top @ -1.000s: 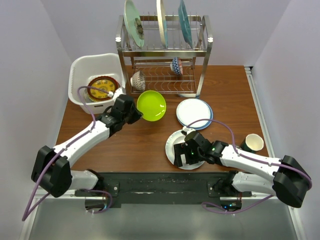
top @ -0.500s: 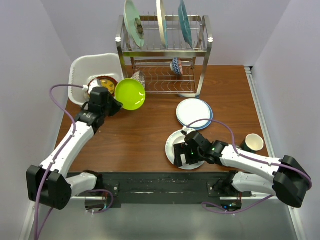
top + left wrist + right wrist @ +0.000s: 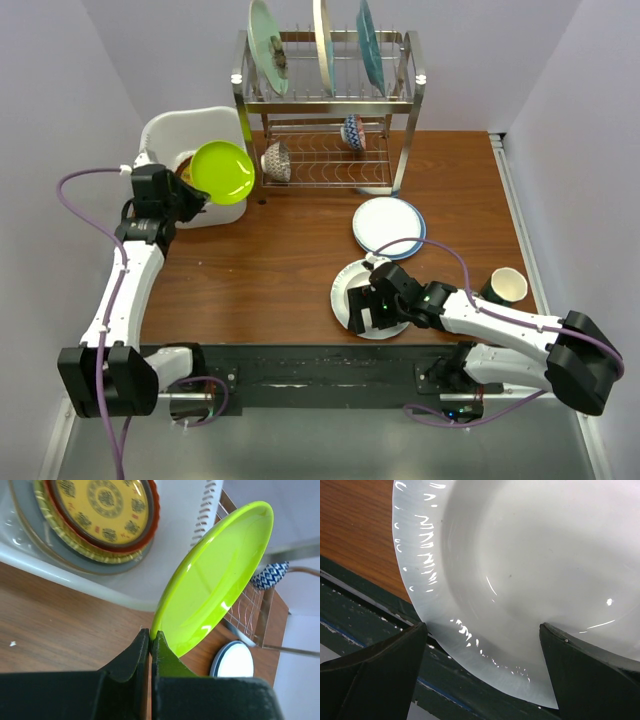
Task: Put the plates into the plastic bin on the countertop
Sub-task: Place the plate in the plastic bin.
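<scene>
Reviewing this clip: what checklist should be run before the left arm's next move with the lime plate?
1. Left end effector shut on lime green plate rim: ok.
2. Plate centred over plastic bin: not ok, it overlaps the bin's wall.
3. Stacked plates in bin lie flat: ok.
4. Gap to patterned bowl on rack: cannot tell.
5. Right end effector open at white plate, away from bin: ok.

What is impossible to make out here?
- Top view: the round lime green plate covers much of the white perforated plastic bin, hiding its contents.
- Left wrist view: plates under the round yellow patterned plate cannot be counted; the frame edge cuts them.
- Right wrist view: edges cut the round white plate; whether the right hand touches it is unclear.
</scene>
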`<action>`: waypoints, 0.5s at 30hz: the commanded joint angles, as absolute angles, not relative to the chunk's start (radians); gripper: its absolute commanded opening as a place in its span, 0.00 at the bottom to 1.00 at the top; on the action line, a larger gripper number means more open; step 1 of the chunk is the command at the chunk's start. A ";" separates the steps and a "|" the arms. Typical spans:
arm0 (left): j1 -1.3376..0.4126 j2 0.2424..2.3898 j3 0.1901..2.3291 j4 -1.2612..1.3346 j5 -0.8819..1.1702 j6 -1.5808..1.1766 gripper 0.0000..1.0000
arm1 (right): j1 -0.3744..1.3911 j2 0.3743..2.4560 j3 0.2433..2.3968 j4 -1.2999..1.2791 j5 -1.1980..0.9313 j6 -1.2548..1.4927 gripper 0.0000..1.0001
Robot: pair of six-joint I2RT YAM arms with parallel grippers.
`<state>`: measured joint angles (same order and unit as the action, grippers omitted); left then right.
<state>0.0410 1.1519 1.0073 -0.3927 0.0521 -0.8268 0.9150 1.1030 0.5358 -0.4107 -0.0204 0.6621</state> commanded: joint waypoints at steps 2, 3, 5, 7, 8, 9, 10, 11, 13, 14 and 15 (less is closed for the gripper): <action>0.138 1.167 1.045 -0.341 0.169 -0.808 0.00 | 0.916 1.091 0.528 -0.466 -0.038 0.677 0.99; 0.159 1.173 1.046 -0.341 0.173 -0.805 0.00 | 0.916 1.092 0.528 -0.468 -0.038 0.676 0.99; 0.179 1.192 1.055 -0.333 0.192 -0.799 0.00 | 0.916 1.091 0.526 -0.468 -0.037 0.675 0.99; 0.212 1.213 1.071 -0.333 0.196 -0.792 0.00 | 0.916 1.089 0.525 -0.472 -0.035 0.676 0.99; 0.221 1.219 1.074 -0.324 0.202 -0.792 0.00 | 0.916 1.086 0.525 -0.474 -0.035 0.676 0.99; 0.235 1.229 1.078 -0.318 0.207 -0.790 0.00 | 0.916 1.083 0.523 -0.472 -0.035 0.678 0.99; 0.239 1.253 1.091 -0.311 0.212 -0.787 0.00 | 0.916 1.080 0.519 -0.472 -0.034 0.681 0.99; 0.245 1.268 1.098 -0.308 0.215 -0.784 0.00 | 0.916 1.078 0.515 -0.474 -0.035 0.681 0.99; 0.253 1.314 1.124 -0.307 0.218 -0.781 0.00 | 0.917 1.077 0.512 -0.474 -0.034 0.681 0.99; 0.256 1.330 1.132 -0.302 0.222 -0.781 0.00 | 0.916 1.078 0.512 -0.474 -0.034 0.681 0.99; 0.262 1.345 1.140 -0.301 0.225 -0.782 0.00 | 0.916 1.080 0.512 -0.474 -0.034 0.681 0.99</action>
